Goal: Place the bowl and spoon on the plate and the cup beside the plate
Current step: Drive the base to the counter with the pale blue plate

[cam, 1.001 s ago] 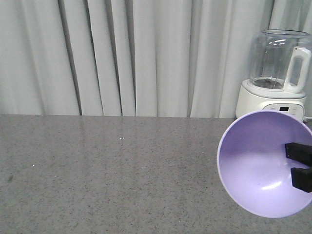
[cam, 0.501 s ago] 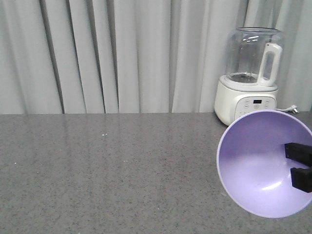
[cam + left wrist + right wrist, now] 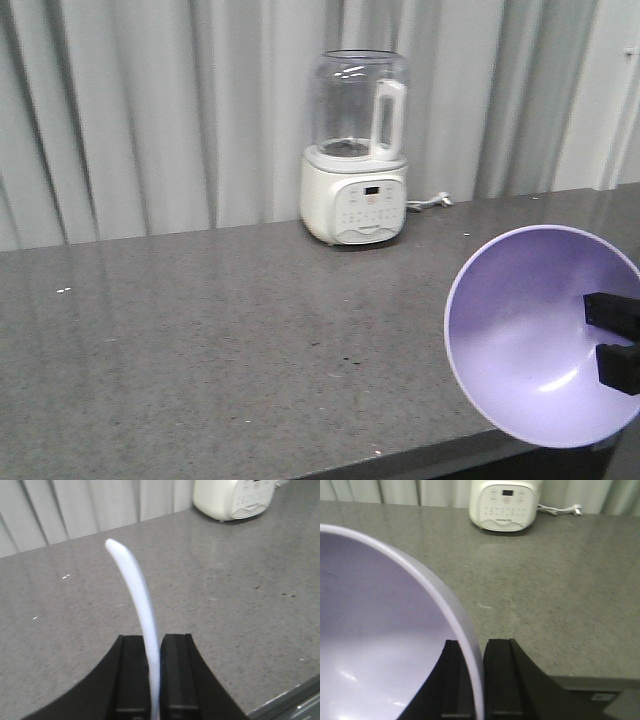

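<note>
Right gripper (image 3: 470,650) clenched on bowl (image 3: 380,645) rim. Bowl held in air, tipped on its side, hollow facing front camera, at front-right edge of countertop (image 3: 200,330). Left gripper (image 3: 154,647) clamped on plate (image 3: 137,590), seen edge-on above countertop. Blender (image 3: 355,150) upright at far edge.

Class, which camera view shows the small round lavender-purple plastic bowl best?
The exterior front-facing view: the bowl shows almost its whole rim and inside. The right wrist view shows only a rim section clamped in the right gripper. The left wrist view lacks it.
</note>
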Robot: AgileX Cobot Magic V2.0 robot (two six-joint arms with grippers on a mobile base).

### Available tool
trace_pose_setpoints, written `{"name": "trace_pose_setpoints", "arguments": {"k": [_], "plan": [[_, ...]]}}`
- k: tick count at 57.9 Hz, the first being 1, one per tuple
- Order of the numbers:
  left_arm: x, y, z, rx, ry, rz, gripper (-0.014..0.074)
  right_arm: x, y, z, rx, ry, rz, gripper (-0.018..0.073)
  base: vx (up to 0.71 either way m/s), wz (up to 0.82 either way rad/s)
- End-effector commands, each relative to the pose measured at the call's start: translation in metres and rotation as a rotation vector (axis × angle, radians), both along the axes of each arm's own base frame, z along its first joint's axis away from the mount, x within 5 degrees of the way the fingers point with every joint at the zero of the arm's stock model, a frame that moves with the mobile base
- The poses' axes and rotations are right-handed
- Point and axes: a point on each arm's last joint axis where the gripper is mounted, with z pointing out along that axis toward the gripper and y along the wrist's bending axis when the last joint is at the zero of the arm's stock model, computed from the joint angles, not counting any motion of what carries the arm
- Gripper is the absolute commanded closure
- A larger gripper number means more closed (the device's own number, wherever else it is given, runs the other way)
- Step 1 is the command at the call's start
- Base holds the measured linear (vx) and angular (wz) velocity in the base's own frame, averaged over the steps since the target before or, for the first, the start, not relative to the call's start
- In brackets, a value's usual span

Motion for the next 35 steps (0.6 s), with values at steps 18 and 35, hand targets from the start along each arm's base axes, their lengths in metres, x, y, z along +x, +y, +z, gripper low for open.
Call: {"name": "trace_pose_setpoints", "arguments": {"k": [18, 35], "plan": [[-0.0007, -0.0006, 0.0163, -0.019, -0.113, -0.010, 0.0603, -0.0019, -0.0014, 0.0198, 0.026, -0.127, -0.016, 0.0571, 0.00, -0.66], [-0.0007, -0.0005, 0.0162, -0.019, -0.112, -0.010, 0.0603, -0.0019, -0.0014, 0.0198, 0.026, -0.127, -0.016, 0.0571, 0.07, -0.55]]}}
